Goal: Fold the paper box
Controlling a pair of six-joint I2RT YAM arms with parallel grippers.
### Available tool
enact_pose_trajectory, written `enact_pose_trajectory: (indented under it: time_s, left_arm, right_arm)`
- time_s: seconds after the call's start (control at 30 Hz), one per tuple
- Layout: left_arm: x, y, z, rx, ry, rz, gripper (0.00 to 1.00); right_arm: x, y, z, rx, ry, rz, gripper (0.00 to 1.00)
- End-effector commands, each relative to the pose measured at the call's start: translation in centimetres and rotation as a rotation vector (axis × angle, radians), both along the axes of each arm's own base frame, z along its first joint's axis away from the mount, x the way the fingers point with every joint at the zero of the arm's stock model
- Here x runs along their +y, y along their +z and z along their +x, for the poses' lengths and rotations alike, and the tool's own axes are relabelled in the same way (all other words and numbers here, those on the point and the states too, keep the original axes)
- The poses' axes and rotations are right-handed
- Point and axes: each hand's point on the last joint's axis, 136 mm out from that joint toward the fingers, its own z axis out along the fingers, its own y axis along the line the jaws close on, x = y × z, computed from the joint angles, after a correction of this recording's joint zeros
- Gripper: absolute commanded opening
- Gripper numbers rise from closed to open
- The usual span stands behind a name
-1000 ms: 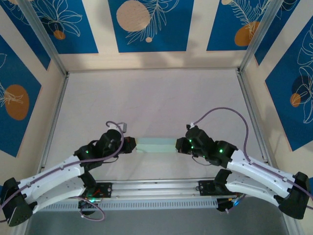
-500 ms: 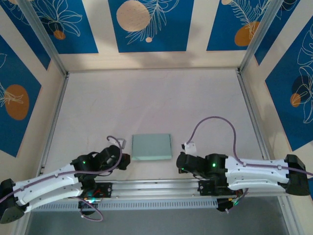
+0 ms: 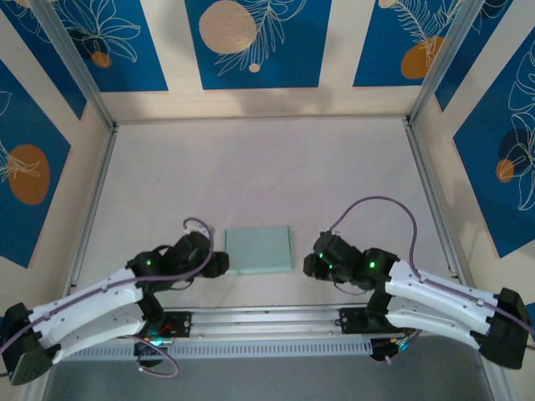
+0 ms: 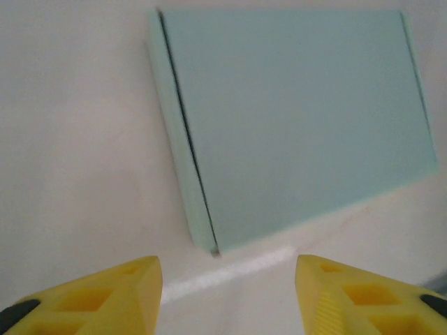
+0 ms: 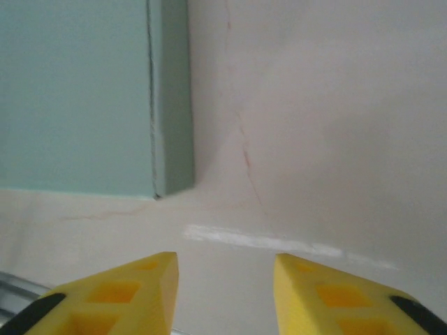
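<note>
Between the left gripper [image 3: 219,265] and the right gripper [image 3: 311,264] lies the paper box [image 3: 259,250], a flat mint-green rectangle with crisp edges, just ahead of each and touching neither. Both grippers' yellow fingers [image 4: 126,286] stand spread, pinching nothing. Beyond it the pale matte table [image 3: 251,167] stretches wide to metal rails [image 3: 90,200] and blue leaf-patterned walls [image 3: 251,42].

Paper box [image 3: 259,250]: thin card, pale mint-green, matt, smooth; crisp folded edges, dark seam line along one side.
Table [image 3: 251,167]: off-white, matt, smooth; faint hairline cracks, pale scuff streak.
Left gripper [image 4: 225,279], right gripper [image 5: 225,269]: yellow plastic fingers [image 4: 105,293], dull sheen, moulded recesses.
Arm shells [image 3: 84,309]: white plastic, slightly glossy; joints black.
Rail [image 3: 267,322] at near edge: ribbed bare metal.
Frame posts [image 3: 77,71]: silver metal, satin finish.
Cables [image 3: 376,199]: purple, smooth sheath.
</note>
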Motion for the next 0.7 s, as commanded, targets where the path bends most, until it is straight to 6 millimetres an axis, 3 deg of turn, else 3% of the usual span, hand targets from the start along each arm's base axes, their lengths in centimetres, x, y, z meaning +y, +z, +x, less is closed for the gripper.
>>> enact_pose_trajectory:
  time_s: [0.0, 0.2, 0.4, 0.53, 0.67]
  left_arm:
    - [-0.1, -0.3, 1.9, 0.071, -0.010, 0.019, 0.54]
    - [-1.7, -1.2, 4.9, 0.055, -0.014, -0.056, 0.52]
    - [-2.2, -3.2, 5.8, 0.087, -0.017, -0.058, 0.50]
    - [-2.7, -4.7, 5.7, 0.116, -0.026, -0.067, 0.48]
    - [-4.0, -5.3, 5.9, 0.134, -0.052, -0.120, 0.41]
  right_arm:
    - [3.8, 2.4, 0.4, 0.053, 0.170, 0.198, 0.47]
    - [5.2, 0.8, 3.5, 0.121, 0.174, 0.193, 0.58]
    - [5.8, -1.3, 6.3, 0.148, 0.123, 0.140, 0.64]
    - [6.0, -2.7, 7.5, 0.168, 0.109, 0.106, 0.62]
    - [6.5, -3.8, 8.2, 0.184, 0.125, 0.094, 0.54]
